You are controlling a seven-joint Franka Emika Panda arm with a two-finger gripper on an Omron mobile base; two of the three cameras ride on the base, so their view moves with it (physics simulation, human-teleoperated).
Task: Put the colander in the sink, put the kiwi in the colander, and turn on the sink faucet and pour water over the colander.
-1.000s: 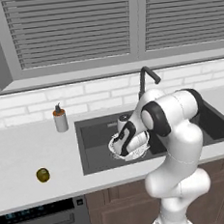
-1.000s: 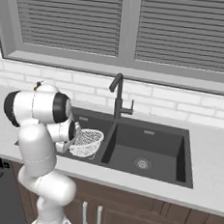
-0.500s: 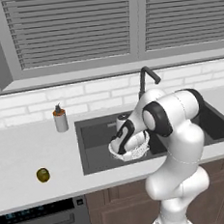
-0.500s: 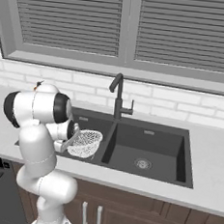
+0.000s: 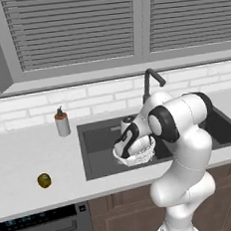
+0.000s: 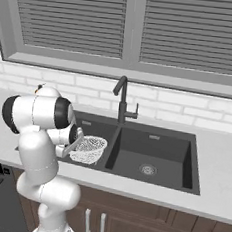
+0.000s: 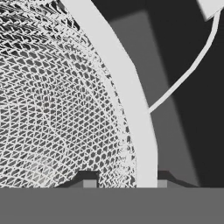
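Clamped on the rim of the colander (image 5: 136, 153), my claw (image 5: 126, 147) sits just right of centre in the left base view, its two tips straddling the white rim band that runs from the top of the hand view down to the bottom edge. The colander (image 7: 57, 100) fills the left side of that hand view, so the bowl lies to one side of my grip and the dark sink (image 5: 98, 144) floor shows on the other. From the right base view the colander (image 6: 89, 149) hangs tilted at the lower left of the frame, over the left basin of the sink (image 6: 185, 150), and I judge it is not yet resting flat on the bottom. The relation I care about next is straight down: the basin floor is directly beneath the bowl, so lowering and levelling before letting go looks like the right call. After that, the kiwi (image 5: 44, 181) is the target; it sits on the counter (image 5: 26, 156) at the lower left of the left base view, well apart from the sink and to the left of my claw. The faucet (image 5: 149, 84) rises behind the sink, right of centre, with no water running. A soap bottle (image 5: 62, 122) stands on the counter near the sink's back left corner.
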